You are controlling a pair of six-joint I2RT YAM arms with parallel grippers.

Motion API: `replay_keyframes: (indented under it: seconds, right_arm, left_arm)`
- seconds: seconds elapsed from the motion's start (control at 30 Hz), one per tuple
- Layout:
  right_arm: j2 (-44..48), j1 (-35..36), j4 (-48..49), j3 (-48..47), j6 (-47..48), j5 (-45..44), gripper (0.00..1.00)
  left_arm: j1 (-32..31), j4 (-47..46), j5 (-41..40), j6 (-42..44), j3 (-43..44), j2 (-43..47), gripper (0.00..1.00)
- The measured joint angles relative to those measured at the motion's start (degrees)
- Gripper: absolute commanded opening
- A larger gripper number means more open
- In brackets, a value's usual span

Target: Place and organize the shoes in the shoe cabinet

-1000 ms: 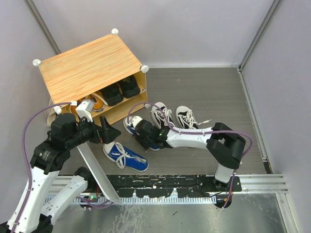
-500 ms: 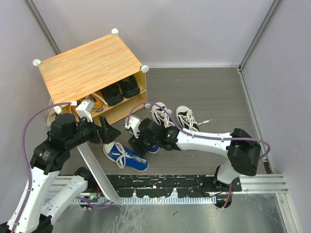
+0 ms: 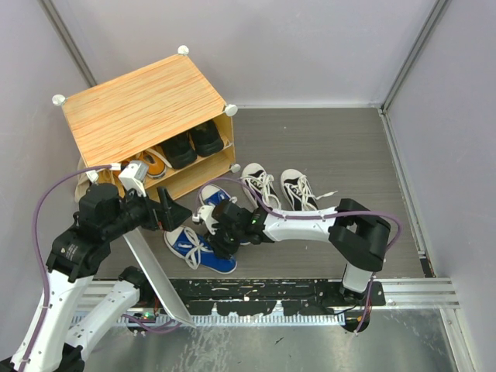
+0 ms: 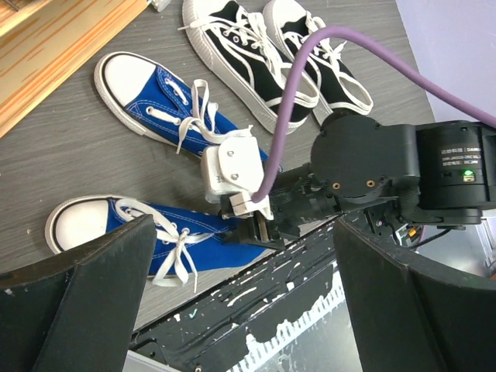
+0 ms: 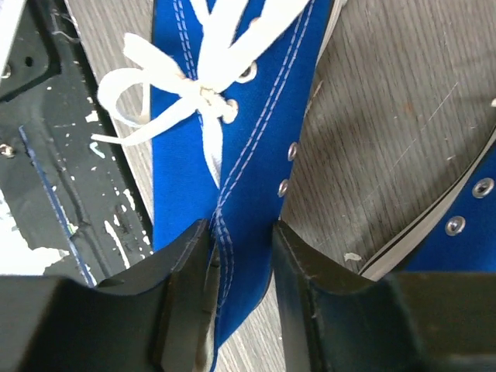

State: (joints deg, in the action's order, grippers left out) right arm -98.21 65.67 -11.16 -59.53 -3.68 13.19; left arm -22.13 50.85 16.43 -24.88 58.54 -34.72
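the right gripper (image 3: 217, 235) has swung from the far blue shoe (image 3: 211, 194) to the near blue shoe (image 3: 194, 249) at its 7 o'clock and now pinches its heel collar. both lie outside the shoe cabinet (image 3: 147, 108) at 11 o'clock, so a lift likely follows. the left gripper (image 3: 167, 211) hangs spread.

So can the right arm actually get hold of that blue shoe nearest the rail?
Probably yes. The right hand sits at the heel end of the nearer blue shoe, fingers on either side of the fabric, with nothing in the way. Whether it grips yet is unclear.
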Motion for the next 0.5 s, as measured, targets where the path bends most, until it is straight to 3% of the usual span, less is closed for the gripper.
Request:
replay_keyframes:
  seconds: [0.1,0.23,0.5]
  right_arm:
    - [-1.64,0.0,0.0,-0.66,0.0,-0.02,0.17]
    - [-1.81,-0.13,-0.13,-1.03,-2.03,-3.48,0.04]
    - [2.21,0.57,0.42,2.14,-11.85,-18.53,0.01]
  left_arm:
    - [0.0,0.04,-0.2,0.02,0.0,0.15,0.98]
    - [0.0,0.04,-0.24,0.02,0.0,0.37,0.98]
    - [0.0,0.0,-0.24,-0.02,-0.22,0.5,0.98]
